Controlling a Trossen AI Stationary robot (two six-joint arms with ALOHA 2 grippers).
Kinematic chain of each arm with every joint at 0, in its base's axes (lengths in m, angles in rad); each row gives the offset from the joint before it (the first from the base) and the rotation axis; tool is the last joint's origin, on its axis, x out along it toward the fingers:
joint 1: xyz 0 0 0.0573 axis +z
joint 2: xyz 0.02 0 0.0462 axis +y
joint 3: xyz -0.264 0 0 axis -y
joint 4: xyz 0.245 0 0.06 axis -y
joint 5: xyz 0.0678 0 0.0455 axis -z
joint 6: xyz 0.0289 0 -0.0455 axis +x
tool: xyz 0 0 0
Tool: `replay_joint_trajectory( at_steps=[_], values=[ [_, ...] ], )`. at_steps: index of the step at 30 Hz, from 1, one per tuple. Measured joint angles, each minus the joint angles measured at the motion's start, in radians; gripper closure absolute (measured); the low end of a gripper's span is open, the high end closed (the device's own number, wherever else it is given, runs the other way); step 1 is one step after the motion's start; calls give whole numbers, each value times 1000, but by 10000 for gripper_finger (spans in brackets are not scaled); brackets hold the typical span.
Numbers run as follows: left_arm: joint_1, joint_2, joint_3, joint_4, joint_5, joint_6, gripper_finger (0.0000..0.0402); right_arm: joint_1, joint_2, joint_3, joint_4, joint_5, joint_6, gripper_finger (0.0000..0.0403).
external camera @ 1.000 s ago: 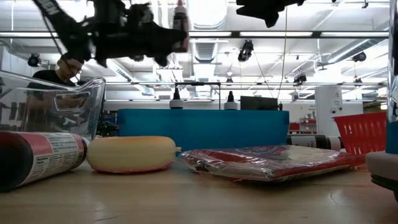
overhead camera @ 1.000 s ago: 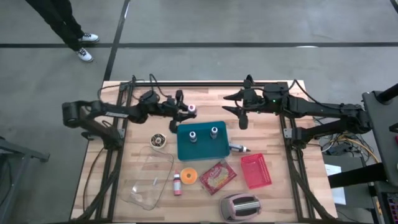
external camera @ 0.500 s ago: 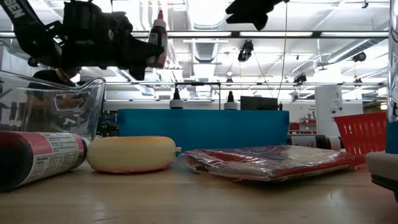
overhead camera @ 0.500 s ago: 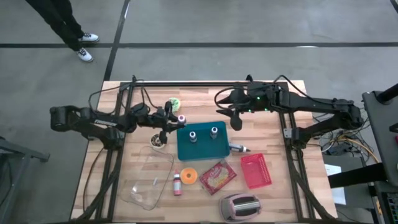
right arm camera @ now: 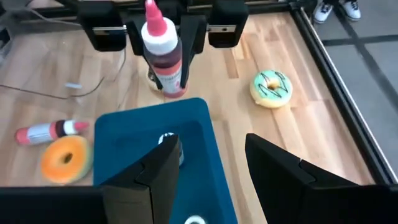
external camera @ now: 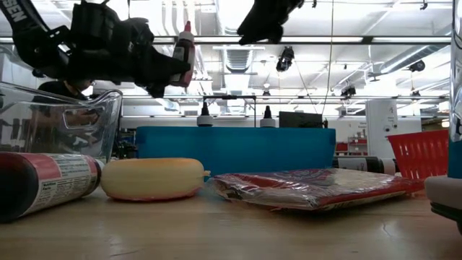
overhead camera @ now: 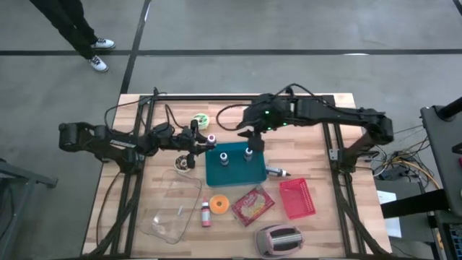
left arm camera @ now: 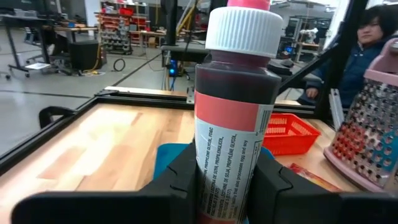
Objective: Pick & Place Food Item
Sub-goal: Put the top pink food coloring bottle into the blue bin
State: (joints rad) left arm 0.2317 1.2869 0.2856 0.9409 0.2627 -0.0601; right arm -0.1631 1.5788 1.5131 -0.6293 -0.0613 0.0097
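The left gripper [overhead camera: 204, 141] stayed clamped on the red bottle [left arm camera: 235, 118], held upright above the blue tray's [overhead camera: 216, 173] left edge. The right gripper [overhead camera: 252, 134], fingers apart and empty, had swung over the tray's far side, suggesting a handover was close.

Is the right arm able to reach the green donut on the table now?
Probably yes. The right gripper hangs open above the blue tray, and the green donut lies uncovered on bare wood just beyond it.

Wood-plank table [overhead camera: 144, 231], glossy plastic bottle [left arm camera: 235, 118]
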Motion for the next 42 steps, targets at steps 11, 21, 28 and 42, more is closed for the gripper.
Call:
replay_joint_trajectory(
  at_steps=[11, 21, 28, 42],
  values=[
    [0, 1, -14, 9, 0, 27, 316, 5, 156, 223, -75, 11, -21, 225],
    [0, 1, -14, 20, 1, 34, 317, 48, 338, 474, -216, 9, -5, 225],
    [0, 1, -14, 20, 2, 42, 317, 63, 445, 637, -349, 58, 11, 209],
    [0, 0, -23, 31, 2, 42, 318, 76, 470, 679, -339, 11, -2, 152]
  ],
)
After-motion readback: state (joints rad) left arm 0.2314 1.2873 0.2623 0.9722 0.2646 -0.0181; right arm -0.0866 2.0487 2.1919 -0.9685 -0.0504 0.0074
